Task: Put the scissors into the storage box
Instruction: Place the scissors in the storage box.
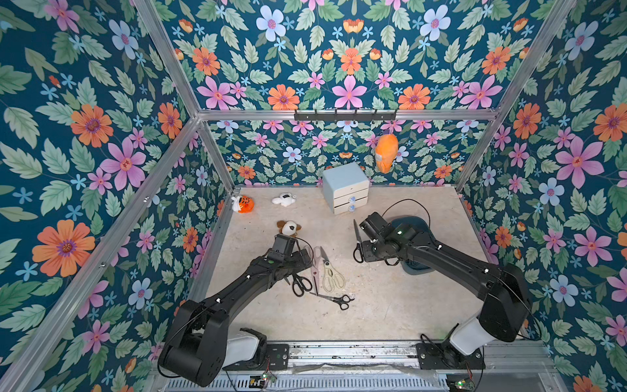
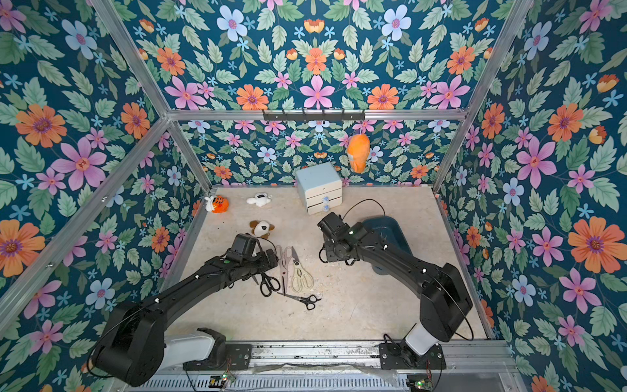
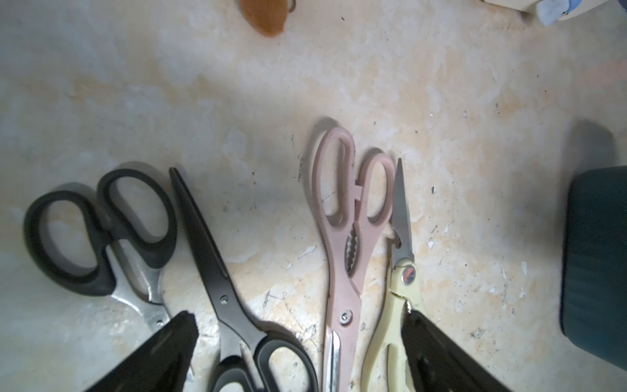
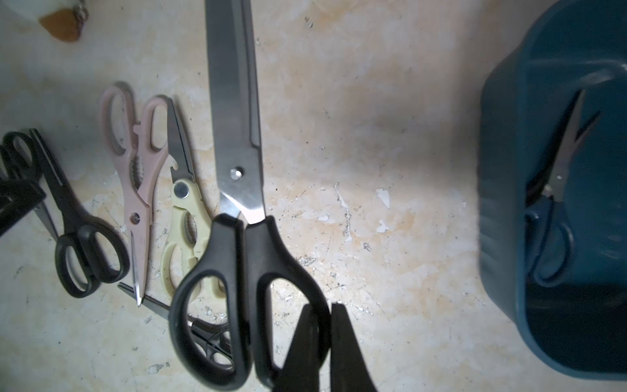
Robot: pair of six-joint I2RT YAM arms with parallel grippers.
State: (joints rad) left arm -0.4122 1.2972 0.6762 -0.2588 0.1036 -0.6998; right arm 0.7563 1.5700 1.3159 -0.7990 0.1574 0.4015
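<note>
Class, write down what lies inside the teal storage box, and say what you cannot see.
One blue-handled pair of scissors lies in the storage box. In both top views the right arm covers most of it.

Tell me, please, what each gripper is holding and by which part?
The right gripper clamps the large black-handled steel scissors by one handle loop; the open left gripper holds nothing.

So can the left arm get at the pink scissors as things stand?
Probably yes. The left claw is open above the pink scissors, and nothing lies on top of them. The cream shears sit tight alongside and a black pair is between its fingers, so closing might catch a neighbour.
</note>
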